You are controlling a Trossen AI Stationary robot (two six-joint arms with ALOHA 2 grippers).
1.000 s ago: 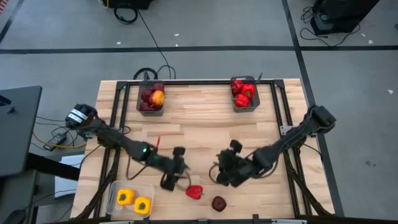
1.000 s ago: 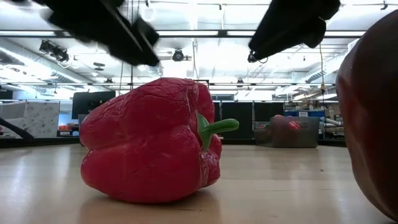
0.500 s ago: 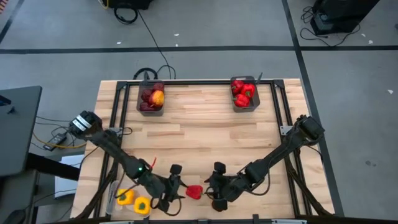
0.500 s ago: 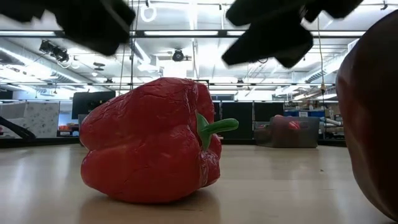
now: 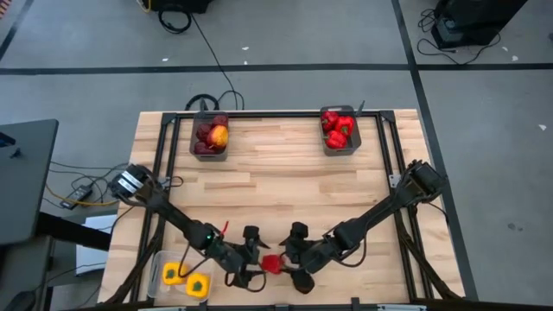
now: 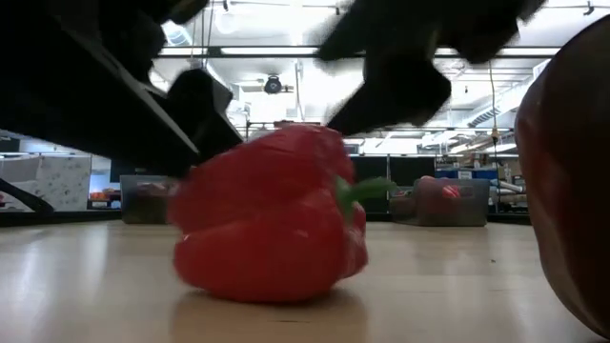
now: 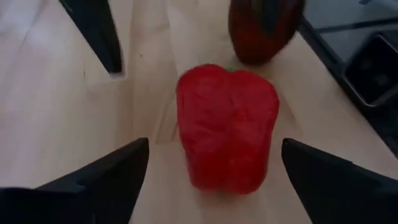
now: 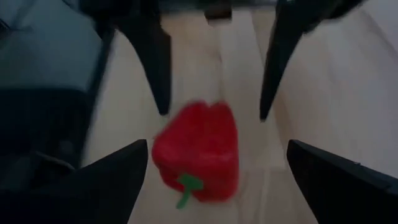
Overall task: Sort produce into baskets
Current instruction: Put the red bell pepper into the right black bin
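A red bell pepper [image 5: 272,263] lies on its side near the table's front edge, stem [image 6: 367,189] toward the right. My left gripper [image 5: 255,259] comes at it from the left and my right gripper [image 5: 290,257] from the right. Both are open and low, with their fingers on the near and far sides of the pepper [image 7: 227,124] [image 8: 198,149]. A dark maroon apple [image 5: 304,282] sits on the table just right of the pepper, partly under my right gripper. My left gripper has one finger [image 6: 191,114] right up against the pepper's upper left side [image 6: 214,162] in the low view, but I cannot tell whether it touches. In its wrist view both fingers stand clear of the pepper, which rests on the table.
A clear bin [image 5: 164,263] with two yellow peppers stands at the front left. A dark bin [image 5: 210,136] with apples is at the far left. Another dark bin [image 5: 338,130] with red peppers is at the far right. Bare wood lies between them.
Both grippers have come down toward the table's near edge and closed in on the red pepper from its two sides, opening wide. The pepper has slid a little toward the table's right and tipped slightly.
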